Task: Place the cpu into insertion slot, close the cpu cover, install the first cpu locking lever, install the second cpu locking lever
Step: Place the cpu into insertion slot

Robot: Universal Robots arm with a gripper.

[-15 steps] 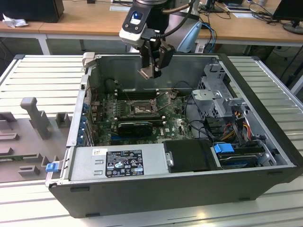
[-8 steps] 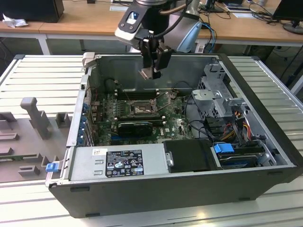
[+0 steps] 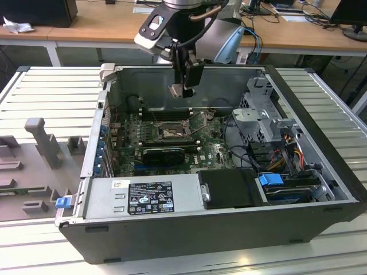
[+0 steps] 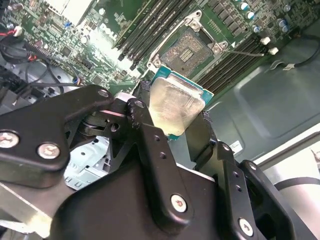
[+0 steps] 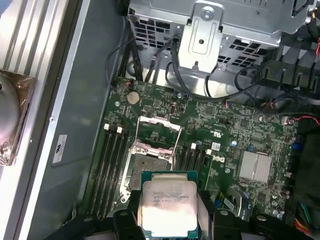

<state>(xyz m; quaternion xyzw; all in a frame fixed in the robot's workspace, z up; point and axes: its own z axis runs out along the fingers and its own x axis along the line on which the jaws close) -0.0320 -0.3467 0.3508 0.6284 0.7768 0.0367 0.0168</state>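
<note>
Nearest the lens in both wrist views was the hand (image 4: 174, 116), its black fingers (image 4: 145, 130) clamped on two opposite edges of the cpu (image 4: 176, 102). The chip's pale metal top faced the cameras and its green rim showed along the free sides.

In the exterior view the hand (image 3: 184, 90) hung well above the green motherboard (image 3: 212, 146), inside the open computer case (image 3: 189, 229) that lay on the slatted bench (image 3: 321, 103). So the cpu (image 3: 179, 90) was held in the air and was not seated.

In the first wrist view the insertion slot (image 5: 150, 167) lay just beyond the chip's far edge, its dark bed bare. The cpu cover (image 5: 159, 131) looked swung open past it, a thin frame with a large window.

The chip looked light, thin and rigid, so weight should matter little. The smooth lid probably offers poor friction, and an edge grip like this one seems the sensible hold, since it leaves the underside free. That underside and the socket's contacts are likely the fragile parts. The chip would probably need to go down flat and square to the rim, because a tilted or dragged entry could bend something.
</note>
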